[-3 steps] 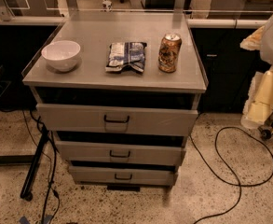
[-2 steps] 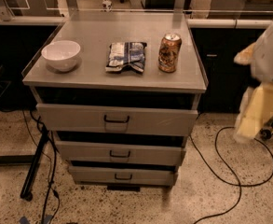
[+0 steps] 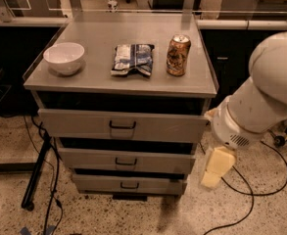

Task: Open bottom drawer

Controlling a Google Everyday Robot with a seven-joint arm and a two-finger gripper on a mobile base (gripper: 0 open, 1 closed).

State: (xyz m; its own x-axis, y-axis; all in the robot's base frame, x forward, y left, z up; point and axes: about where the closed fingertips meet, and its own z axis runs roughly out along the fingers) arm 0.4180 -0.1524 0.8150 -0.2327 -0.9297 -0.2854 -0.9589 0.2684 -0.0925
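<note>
floor: speckled stone floor point(image 3: 260, 214) under a dim lab room, with dark benches behind and black cables point(image 3: 251, 199) trailing across it on the right.
cabinet: grey metal cabinet point(image 3: 133, 84) in the middle of the view, with a flat top and three drawer fronts stacked below.
on top: white bowl point(image 3: 63, 58) at the left, crumpled snack bag point(image 3: 132, 59) in the middle, brown drink can point(image 3: 178, 55) upright at the right, each apart from the others.
upper drawers: top drawer point(image 3: 79, 124) is the tallest, middle drawer point(image 3: 84, 159) sits under it, and a dark gap shows above each.
bottom drawer: bottom drawer point(image 3: 96, 184) is the lowest and shallowest front, just above the floor, with a small dark pull handle point(image 3: 129, 185) at its centre.
arm: bulky white arm point(image 3: 260, 102) reaches in from the right edge, slanting down towards the cabinet's right side.
gripper: pale yellow gripper point(image 3: 215, 169) hangs below the arm, just right of the cabinet at about the level of the lower two drawers, well apart from the pull handle; whether it is open or closed i cannot tell.
</note>
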